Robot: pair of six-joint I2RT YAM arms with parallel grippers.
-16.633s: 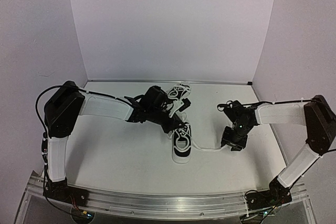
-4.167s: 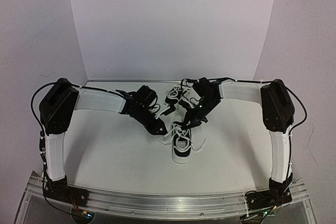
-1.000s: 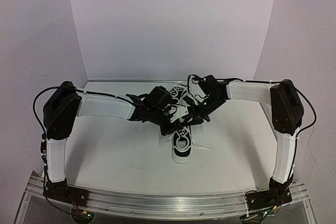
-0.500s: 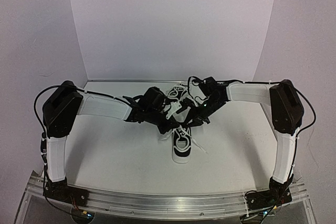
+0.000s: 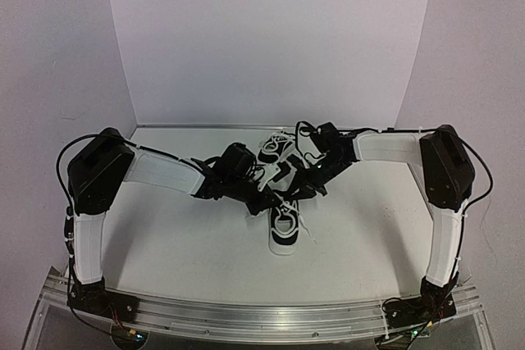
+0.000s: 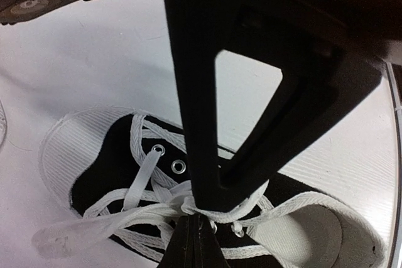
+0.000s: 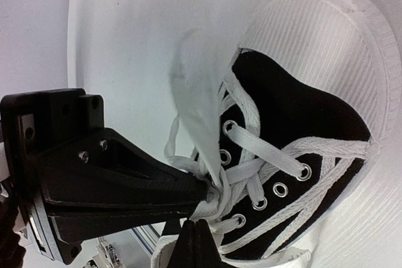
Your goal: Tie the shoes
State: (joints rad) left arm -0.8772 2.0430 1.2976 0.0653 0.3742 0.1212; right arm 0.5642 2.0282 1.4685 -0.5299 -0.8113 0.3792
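Two small black shoes with white soles lie at mid-table: the near shoe (image 5: 285, 235) points away from me and the far shoe (image 5: 273, 150) lies behind both wrists. My left gripper (image 5: 269, 199) and right gripper (image 5: 293, 192) meet tip to tip over the near shoe's tongue. In the left wrist view the left gripper (image 6: 192, 221) is shut at the white lace knot (image 6: 188, 205), and a lace loop wraps the right gripper's tip (image 6: 213, 200). In the right wrist view the right gripper (image 7: 201, 224) is shut at the same knot, beside the left gripper's tip (image 7: 204, 189). A blurred lace (image 7: 198, 105) rises from the knot.
Loose lace ends (image 5: 308, 235) trail on the white table (image 5: 189, 243) right of the near shoe. White walls enclose the back and sides. An aluminium rail (image 5: 246, 317) runs along the near edge, with both arm bases on it.
My left wrist has drawn back a little to the left and my right wrist has shifted slightly. Both tips stay at the knot, and the loose lace end has swung nearer.
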